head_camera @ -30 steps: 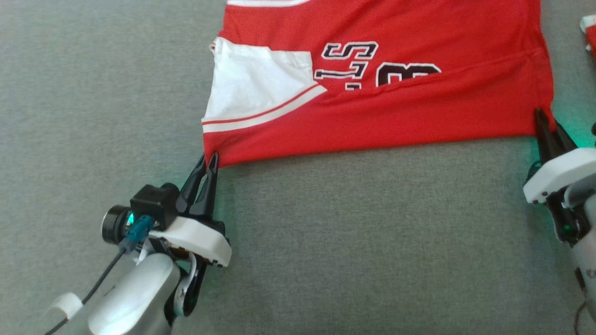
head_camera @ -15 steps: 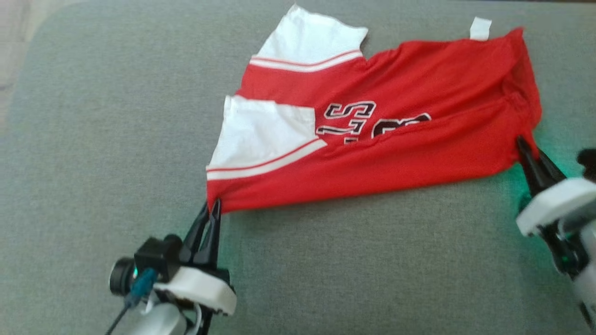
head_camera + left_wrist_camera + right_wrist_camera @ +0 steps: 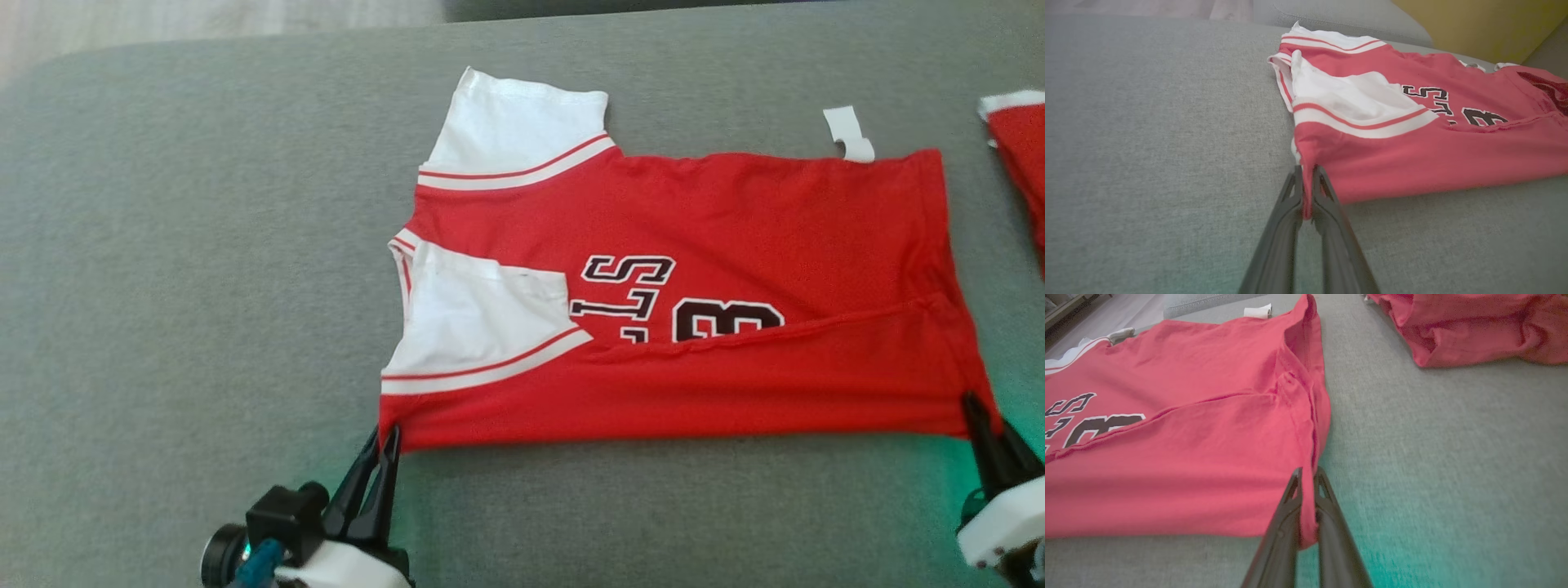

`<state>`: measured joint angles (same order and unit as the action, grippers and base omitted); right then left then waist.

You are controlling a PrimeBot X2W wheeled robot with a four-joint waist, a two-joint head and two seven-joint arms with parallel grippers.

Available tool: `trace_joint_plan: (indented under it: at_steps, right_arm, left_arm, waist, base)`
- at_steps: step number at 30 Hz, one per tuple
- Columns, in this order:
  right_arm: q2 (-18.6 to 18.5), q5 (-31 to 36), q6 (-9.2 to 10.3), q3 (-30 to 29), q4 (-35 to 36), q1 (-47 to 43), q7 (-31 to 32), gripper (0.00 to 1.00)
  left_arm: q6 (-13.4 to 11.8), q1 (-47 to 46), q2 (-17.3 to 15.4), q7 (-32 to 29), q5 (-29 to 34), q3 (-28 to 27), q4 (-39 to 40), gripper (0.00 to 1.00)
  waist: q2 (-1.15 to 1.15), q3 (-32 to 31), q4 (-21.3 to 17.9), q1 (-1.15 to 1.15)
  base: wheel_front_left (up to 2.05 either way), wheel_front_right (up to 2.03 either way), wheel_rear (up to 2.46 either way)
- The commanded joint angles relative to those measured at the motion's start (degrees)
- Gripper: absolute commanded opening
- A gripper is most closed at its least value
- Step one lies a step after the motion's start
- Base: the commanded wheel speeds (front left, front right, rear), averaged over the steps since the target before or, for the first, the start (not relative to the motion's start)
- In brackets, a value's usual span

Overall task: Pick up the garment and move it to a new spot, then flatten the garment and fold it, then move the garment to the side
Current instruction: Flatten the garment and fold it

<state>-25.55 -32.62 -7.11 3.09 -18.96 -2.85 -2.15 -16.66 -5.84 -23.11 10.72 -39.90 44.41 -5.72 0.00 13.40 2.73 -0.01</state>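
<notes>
We have our left gripper clamped on the red jersey's near sleeve-side corner and our right gripper clamped on its near hem corner, over the grey cushion.

Matt knit jersey (red), woven upholstery

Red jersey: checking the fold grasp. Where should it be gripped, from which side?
Two near corners of the jersey, from the robot's side, low: that folded edge lies straight. Left end effector and right end effector pinch there.
</notes>
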Motion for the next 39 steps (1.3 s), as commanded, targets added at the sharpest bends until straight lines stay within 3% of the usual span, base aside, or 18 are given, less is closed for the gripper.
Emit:
trace_joint_plan:
  at_steps: [1,6,7,10,11,12,13,14,20,24,28,31,32,34,39]
  right_arm:
    - [-1.2,0.9,-0.37,-0.8,2.4,-0.7,0.5,0.00]
    - [0.9,3.4,-0.37,-2.8,4.2,-2.3,1.7,0.00]
    - [1.2,3.8,-0.37,-3.1,4.4,-2.4,1.9,0.07]
    - [1.7,4.9,-0.37,-3.7,4.6,-2.8,2.5,0.56]
    - [1.8,5.2,-0.37,-3.8,4.8,-2.8,2.6,0.94]
    - [1.9,5.5,-0.37,-4.1,4.8,-2.8,2.6,1.00]
    - [2.1,5.7,-0.37,-4.6,4.9,-2.7,2.3,1.00]
    - [2.3,5.9,-0.37,-5.0,5.1,-2.6,2.0,1.00]
    - [2.2,7.9,-0.37,-5.7,8.9,-1.3,-0.3,1.00]
    - [2.4,9.1,-0.37,-5.2,11.8,1.7,-1.9,1.00]
    - [2.6,9.8,-0.37,-3.5,13.2,5.4,-1.9,1.00]
    - [2.1,9.8,-0.37,-1.2,13.6,8.7,-1.7,1.00]
    - [2.1,9.7,-0.37,0.3,13.5,11.0,-1.9,1.00]
    - [2.2,9.3,-0.37,1.7,12.8,13.1,-2.4,1.00]
    - [2.8,8.5,-0.37,4.2,10.4,16.5,-3.9,1.00]
  left_arm:
    - [-0.5,-0.2,-2.0,-0.1,-0.3,-1.8,1.8,0.00]
    - [-1.0,1.3,-3.4,-3.0,-0.4,-0.4,3.2,0.00]
    - [-1.2,1.5,-3.7,-3.4,-0.4,-0.3,3.5,0.00]
    - [-1.7,1.8,-4.5,-4.3,-0.3,-0.1,4.5,0.00]
    - [-1.7,1.9,-4.8,-4.7,-0.4,-0.1,4.8,0.00]
    - [-1.8,1.9,-5.0,-5.1,-0.4,0.1,5.2,0.02]
    - [-1.8,1.9,-5.2,-5.5,-0.4,0.2,5.5,0.42]
    - [-2.0,1.7,-5.3,-5.7,-0.2,0.2,6.0,1.00]
    - [-2.9,-1.8,-8.0,-7.7,1.7,-0.7,10.7,1.00]
    - [-1.0,-11.9,-12.2,-12.5,4.4,-2.8,15.1,1.00]
    - [5.7,-27.3,-14.7,-22.7,4.0,-3.9,14.6,1.00]
    - [11.2,-39.4,-14.4,-31.6,2.0,-4.3,9.7,1.00]
    - [14.4,-46.4,-13.9,-37.7,0.6,-3.9,5.3,1.00]
    - [16.4,-52.4,-13.6,-43.2,-0.3,-3.7,0.5,1.00]
    - [18.4,-60.3,-13.1,-52.2,-3.1,-4.1,-8.1,1.00]
  waist:
    - [0.00,0.1,-1.4,0.01]
    - [0.00,0.4,-2.3,0.01]
    - [0.00,0.4,-2.3,0.01]
    - [0.00,0.5,-2.3,0.01]
    - [0.00,0.6,-2.2,0.01]
    - [0.00,0.6,-2.2,0.01]
    - [0.00,0.7,-2.2,0.01]
    - [0.00,0.8,-2.2,0.01]
    - [0.00,2.5,-3.3,0.01]
    - [0.00,5.8,-4.8,0.01]
    - [0.00,9.5,-7.1,0.01]
    - [0.00,12.4,-9.5,0.01]
    - [0.00,14.2,-11.3,0.01]
    - [0.00,15.7,-13.1,0.01]
    - [0.00,18.0,-16.6,0.01]
  base:
    - [0.00,0.00,0.00]
    - [0.00,0.00,0.00]
    - [0.00,0.00,0.00]
    - [0.00,0.00,0.00]
    - [0.00,0.00,0.00]
    - [0.00,0.00,0.00]
    - [0.00,0.00,0.00]
    - [0.00,0.00,0.00]
    - [0.00,0.00,0.00]
    - [0.00,0.00,0.00]
    - [0.00,0.00,0.00]
    - [0.00,0.00,0.00]
    - [0.00,0.00,0.00]
    - [0.00,0.00,0.00]
    - [0.00,0.00,0.00]
